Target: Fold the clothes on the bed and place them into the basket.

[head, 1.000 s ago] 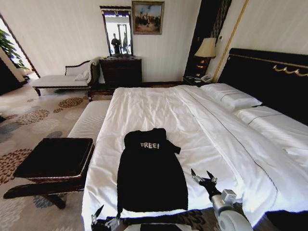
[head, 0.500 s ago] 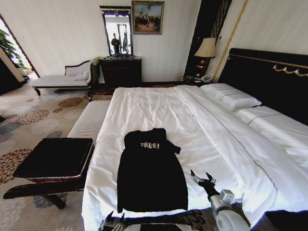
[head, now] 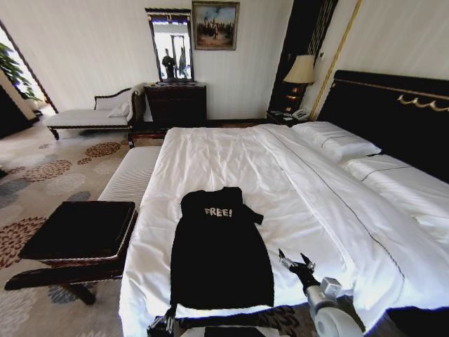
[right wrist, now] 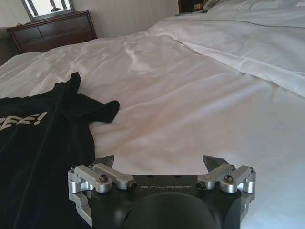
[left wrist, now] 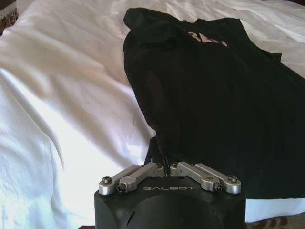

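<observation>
At the near edge of the white bed [head: 231,168], the left gripper [left wrist: 165,165] pinches the near-left hem of the black "FREE!" T-shirt [head: 221,249], apparently to fold it, while the right gripper [head: 297,261] waits, jaws spread, just right.

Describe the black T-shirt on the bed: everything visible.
The black T-shirt is soft short-sleeved cloth with white "FREE!" lettering across the chest. It lies flat and face up on the bed near the foot edge, collar toward the far side, left sleeve tucked inward, right sleeve sticking out, hem nearest the robot. The left pincer is shut on the hem's corner at the bed edge. The right pincer is open beside the shirt, apart from it.
</observation>
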Available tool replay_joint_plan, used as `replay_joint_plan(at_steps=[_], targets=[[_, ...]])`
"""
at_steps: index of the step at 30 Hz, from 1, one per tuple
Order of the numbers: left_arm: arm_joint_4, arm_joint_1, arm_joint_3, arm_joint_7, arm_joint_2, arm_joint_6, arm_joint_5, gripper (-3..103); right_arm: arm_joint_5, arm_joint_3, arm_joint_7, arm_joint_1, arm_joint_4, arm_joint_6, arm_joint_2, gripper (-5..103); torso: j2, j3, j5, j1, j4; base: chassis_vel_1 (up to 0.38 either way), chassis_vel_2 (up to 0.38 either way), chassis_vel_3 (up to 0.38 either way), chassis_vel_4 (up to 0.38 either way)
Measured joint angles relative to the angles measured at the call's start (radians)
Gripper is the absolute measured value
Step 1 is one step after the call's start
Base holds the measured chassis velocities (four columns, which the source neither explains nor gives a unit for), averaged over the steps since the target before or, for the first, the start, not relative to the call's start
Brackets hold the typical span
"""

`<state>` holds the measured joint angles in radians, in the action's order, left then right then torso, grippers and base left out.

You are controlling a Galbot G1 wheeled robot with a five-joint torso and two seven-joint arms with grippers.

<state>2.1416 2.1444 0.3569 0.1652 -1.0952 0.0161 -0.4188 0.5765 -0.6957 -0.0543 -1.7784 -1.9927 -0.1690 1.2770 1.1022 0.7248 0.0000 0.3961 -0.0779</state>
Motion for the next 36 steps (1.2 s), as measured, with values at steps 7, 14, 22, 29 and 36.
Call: replay_joint_plan(at_steps=[7, 14, 22, 29, 36], targets=[[0.046, 0.023, 0.017, 0.007, 0.005, 0.015, 0.008, 0, 0.133, -0.037, 0.026, -0.054, 0.032, -0.058, -0.078, 100, 0.0, 0.0, 0.0003, 0.0, -0.0001, 0.0, 0.0, 0.0, 0.0], [0.088, 0.042, 0.026, 0.012, 0.018, 0.005, -0.012, 0, 0.235, -0.058, 0.161, -0.133, 0.091, -0.077, -0.246, 100, 0.0, 0.0, 0.0001, 0.0, 0.0, 0.0, 0.0, 0.0, 0.0], [0.093, 0.045, 0.033, 0.034, 0.054, -0.008, -0.032, 0, 0.134, 0.022, 0.301, -0.178, 0.148, 0.019, -0.373, 100, 0.0, 0.0, -0.0001, 0.0, -0.0001, 0.0, 0.0, 0.0, 0.0], [0.104, 0.066, 0.042, 0.035, 0.048, -0.017, -0.034, 0, 0.069, 0.155, 0.355, -0.091, 0.197, 0.051, -0.394, 100, 0.0, 0.0, 0.0, 0.0, 0.0, 0.0, 0.0, 0.0, 0.0], [0.108, 0.085, 0.048, 0.035, 0.037, -0.017, -0.025, 0, 0.109, 0.183, 0.366, -0.055, 0.213, 0.048, -0.408, 100, 0.0, 0.0, 0.0, 0.0, 0.0001, 0.0, 0.0, 0.0, 0.0]])
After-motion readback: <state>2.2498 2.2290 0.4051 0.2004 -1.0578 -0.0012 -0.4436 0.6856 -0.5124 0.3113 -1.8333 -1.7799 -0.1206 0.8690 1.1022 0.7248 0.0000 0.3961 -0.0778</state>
